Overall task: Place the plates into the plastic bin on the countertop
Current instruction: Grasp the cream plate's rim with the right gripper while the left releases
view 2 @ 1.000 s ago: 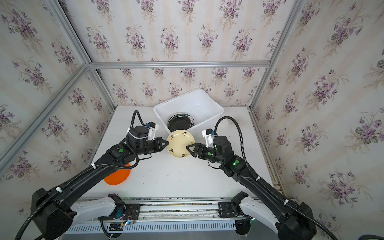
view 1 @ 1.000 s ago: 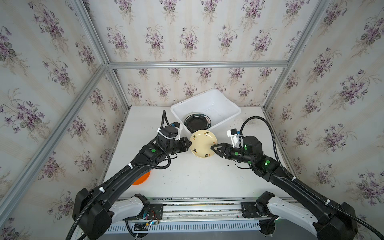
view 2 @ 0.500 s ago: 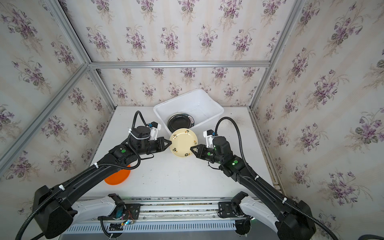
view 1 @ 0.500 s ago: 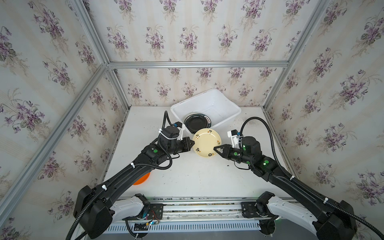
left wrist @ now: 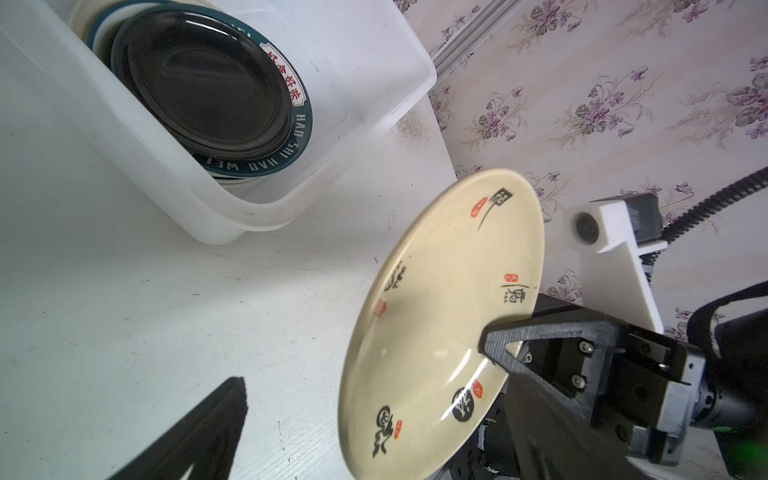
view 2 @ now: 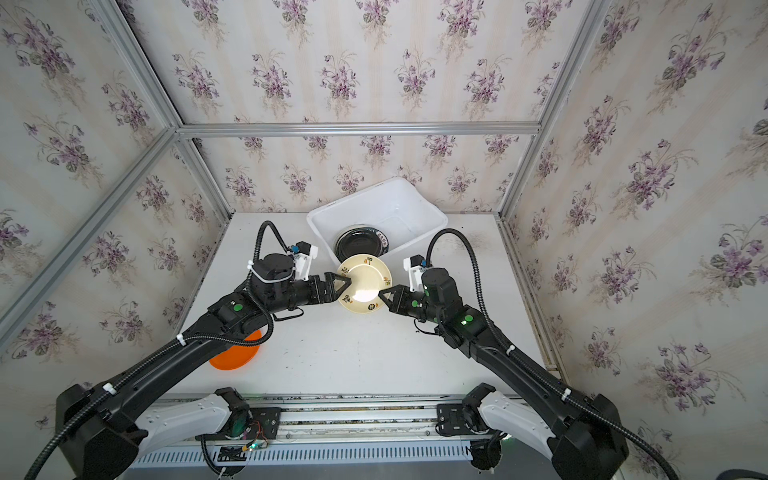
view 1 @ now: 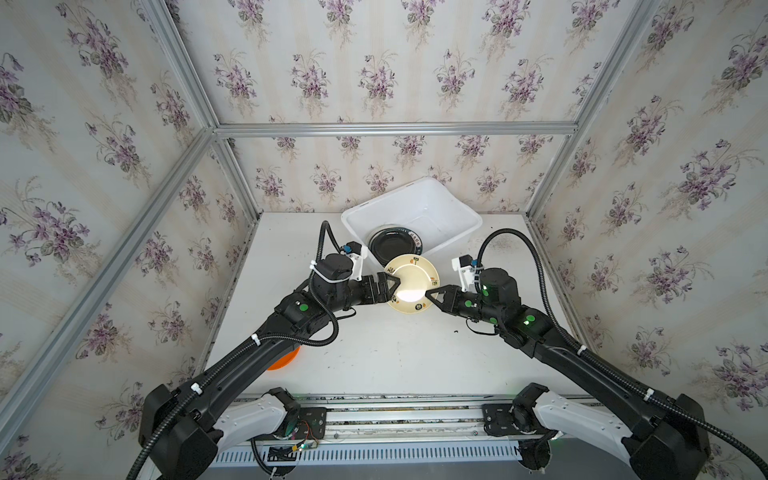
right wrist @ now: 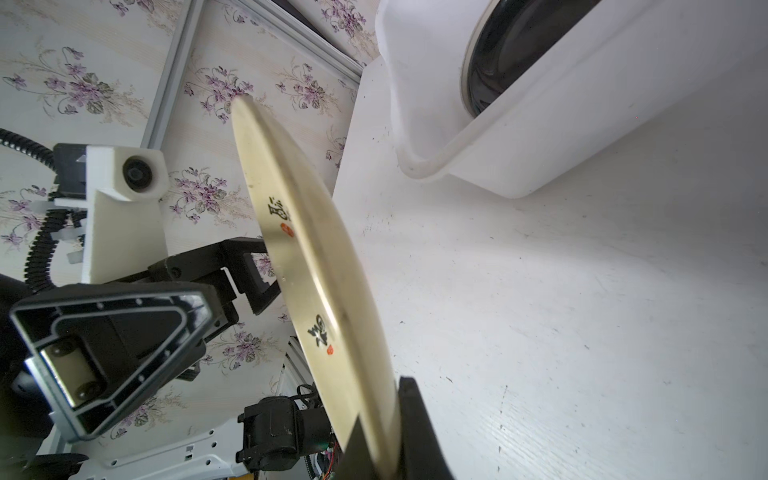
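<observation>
Both grippers were found at one plate. The right gripper [view 1: 432, 293] was shut tight on the rim of the cream plate [view 1: 411, 282]. In the left wrist view its black fingertips [left wrist: 536, 328] were seen pinched on the plate's edge. The left gripper [view 1: 392, 284] was opened wide, with its jaws spread apart at the other side of the rim, so nothing was held by it. Whether the rim was touched by those jaws could not be told.

The cream plate was held up in the air, tipped on a slant, just in front of the plastic bin [view 1: 432, 208] and above the countertop [view 1: 395, 357]. It was gripped only by its thin edge, most likely because a flat plate cannot be grabbed any other way by such small jaws. It was probably kept close to the bin so that only a short trip would be needed.

Inside the bin, a black plate [view 1: 392, 245] was laid on top of a small stack. An orange plate [view 2: 235, 355] was seen flat on the countertop, well apart from the bin and partly hidden under the left arm. So the job was judged partly done, with the cream plate next for the bin.
</observation>
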You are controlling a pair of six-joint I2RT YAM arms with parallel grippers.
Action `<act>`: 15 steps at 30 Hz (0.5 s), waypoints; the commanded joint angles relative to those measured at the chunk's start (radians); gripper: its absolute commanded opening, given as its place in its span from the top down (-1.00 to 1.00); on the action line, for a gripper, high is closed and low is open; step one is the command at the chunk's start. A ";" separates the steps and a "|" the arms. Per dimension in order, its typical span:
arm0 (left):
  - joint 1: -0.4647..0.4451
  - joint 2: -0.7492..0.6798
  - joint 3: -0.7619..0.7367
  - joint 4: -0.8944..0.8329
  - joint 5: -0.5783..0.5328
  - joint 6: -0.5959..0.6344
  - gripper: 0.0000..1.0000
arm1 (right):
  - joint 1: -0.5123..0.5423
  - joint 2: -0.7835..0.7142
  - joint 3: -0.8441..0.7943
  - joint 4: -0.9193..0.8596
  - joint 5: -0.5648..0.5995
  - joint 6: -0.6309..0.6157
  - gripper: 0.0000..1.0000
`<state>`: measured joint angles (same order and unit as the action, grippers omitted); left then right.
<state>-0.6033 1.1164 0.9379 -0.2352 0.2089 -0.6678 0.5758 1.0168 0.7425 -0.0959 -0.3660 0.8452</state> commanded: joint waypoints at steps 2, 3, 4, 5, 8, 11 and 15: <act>0.037 -0.024 -0.016 0.014 -0.021 0.017 -0.99 | 0.002 0.037 0.078 -0.022 0.023 -0.070 1.00; 0.049 -0.032 -0.022 0.011 -0.016 0.016 -0.99 | 0.001 0.051 0.104 -0.040 0.037 -0.097 1.00; 0.062 -0.041 -0.027 0.008 -0.013 0.018 -0.99 | -0.003 0.068 0.132 -0.054 0.052 -0.132 1.00; 0.074 -0.050 -0.032 0.003 -0.010 0.021 -0.99 | -0.008 0.086 0.160 -0.067 0.066 -0.165 1.00; 0.111 -0.086 -0.050 -0.010 -0.002 0.029 -0.99 | -0.070 0.178 0.291 -0.131 0.078 -0.274 1.00; 0.148 -0.120 -0.068 -0.029 -0.003 0.038 -0.99 | -0.127 0.333 0.477 -0.231 0.075 -0.368 1.00; 0.188 -0.153 -0.093 -0.054 0.001 0.049 -0.99 | -0.152 0.559 0.740 -0.386 0.121 -0.484 1.00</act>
<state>-0.4297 0.9745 0.8528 -0.2741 0.2047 -0.6392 0.4309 1.4860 1.3712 -0.3550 -0.2802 0.4919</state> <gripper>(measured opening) 0.995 0.096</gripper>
